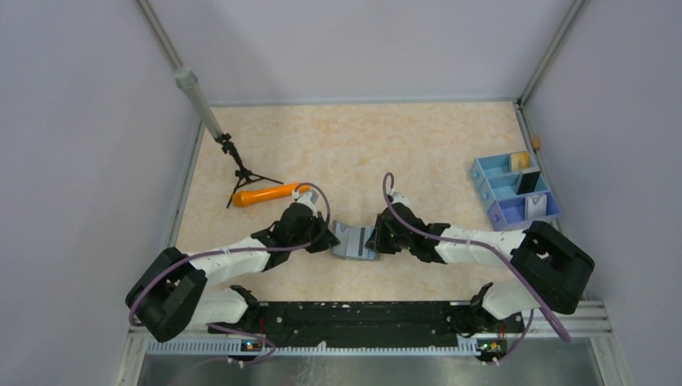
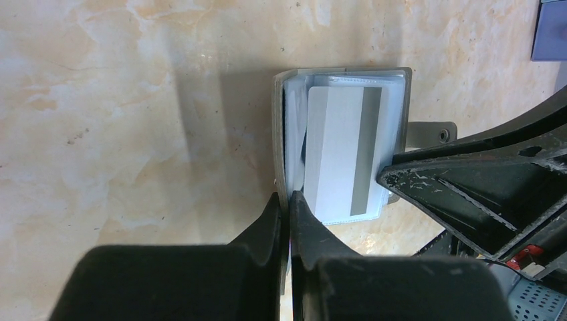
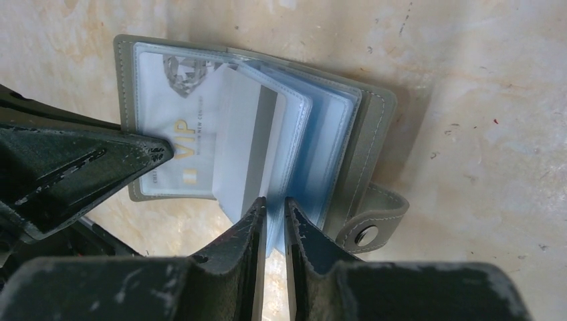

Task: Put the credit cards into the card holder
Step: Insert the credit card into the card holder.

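Two grippers meet at the card holder (image 1: 354, 243), which lies open mid-table between them. The left gripper (image 2: 286, 202) has its jaws pinched tight on the grey cover edge. A white credit card (image 3: 239, 148) sits partway in a sleeve. The right gripper (image 3: 275, 204) has its jaws nearly closed, nipping a clear blue sleeve.

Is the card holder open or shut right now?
Open. The card holder lies spread, blue sleeves fanned out, a white card among them, snap tab unfastened.
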`<act>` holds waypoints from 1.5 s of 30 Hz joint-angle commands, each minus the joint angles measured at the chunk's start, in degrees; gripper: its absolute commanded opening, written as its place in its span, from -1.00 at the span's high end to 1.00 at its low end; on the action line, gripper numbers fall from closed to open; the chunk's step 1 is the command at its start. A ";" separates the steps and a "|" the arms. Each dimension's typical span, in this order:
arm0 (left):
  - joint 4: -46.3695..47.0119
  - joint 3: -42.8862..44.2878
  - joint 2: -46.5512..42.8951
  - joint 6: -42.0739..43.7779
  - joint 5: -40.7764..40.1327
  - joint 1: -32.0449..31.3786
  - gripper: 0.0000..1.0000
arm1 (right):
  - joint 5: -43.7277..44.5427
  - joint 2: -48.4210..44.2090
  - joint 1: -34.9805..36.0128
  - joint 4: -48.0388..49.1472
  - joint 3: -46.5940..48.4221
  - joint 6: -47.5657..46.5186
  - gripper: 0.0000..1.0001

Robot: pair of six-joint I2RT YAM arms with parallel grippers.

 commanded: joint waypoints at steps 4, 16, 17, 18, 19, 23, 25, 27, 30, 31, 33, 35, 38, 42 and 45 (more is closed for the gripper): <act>1.11 -0.23 -0.22 0.02 -0.80 0.07 1.00 | -0.87 -3.91 -0.17 2.72 2.00 -1.41 0.71; 1.62 0.38 0.81 0.27 0.12 0.06 1.00 | -2.96 0.21 1.35 5.13 5.68 -3.46 0.69; 1.71 0.38 0.90 0.27 0.15 0.04 1.00 | -3.13 0.57 1.69 5.38 6.13 -3.56 0.69; 1.72 0.40 0.87 0.28 0.16 0.05 1.00 | -3.19 0.85 2.13 5.67 6.62 -3.80 0.68; 1.76 0.38 0.79 0.28 0.16 0.02 1.00 | -3.23 1.10 2.56 5.91 7.12 -4.08 0.68; 1.94 0.21 0.60 0.11 0.09 0.06 1.00 | -2.99 2.74 3.81 5.93 8.69 -4.45 0.64; 2.22 -0.03 0.58 -0.18 0.11 0.01 1.00 | -2.83 3.46 4.05 5.98 8.90 -4.48 0.60; 2.29 -0.15 0.63 -0.33 0.07 0.06 1.00 | -2.41 3.82 4.23 5.72 8.76 -4.50 0.56; 2.42 -0.41 0.61 -0.67 -0.13 0.07 1.00 | -1.30 3.95 4.22 5.00 8.34 -4.43 0.53; 2.42 -0.47 0.67 -0.77 -0.22 0.07 1.00 | -1.20 3.87 4.23 4.95 8.11 -4.50 0.49; 2.39 -0.53 0.72 -0.93 -0.49 0.07 1.00 | -1.27 3.63 4.21 5.16 7.73 -4.64 0.40; 2.42 -0.73 0.78 -1.03 -0.78 0.06 1.00 | -1.37 3.35 4.27 5.57 7.24 -4.58 0.34; 2.42 -0.74 0.95 -1.11 -0.98 0.07 1.00 | -2.21 2.85 4.27 7.27 6.37 -4.57 0.29; 2.45 -0.68 1.33 -1.21 -0.85 0.15 1.00 | -2.91 2.38 4.21 8.80 5.76 -4.53 0.27; 2.45 -0.68 1.22 -1.30 -0.89 0.22 1.00 | -1.19 2.56 4.26 7.05 6.03 -4.19 0.30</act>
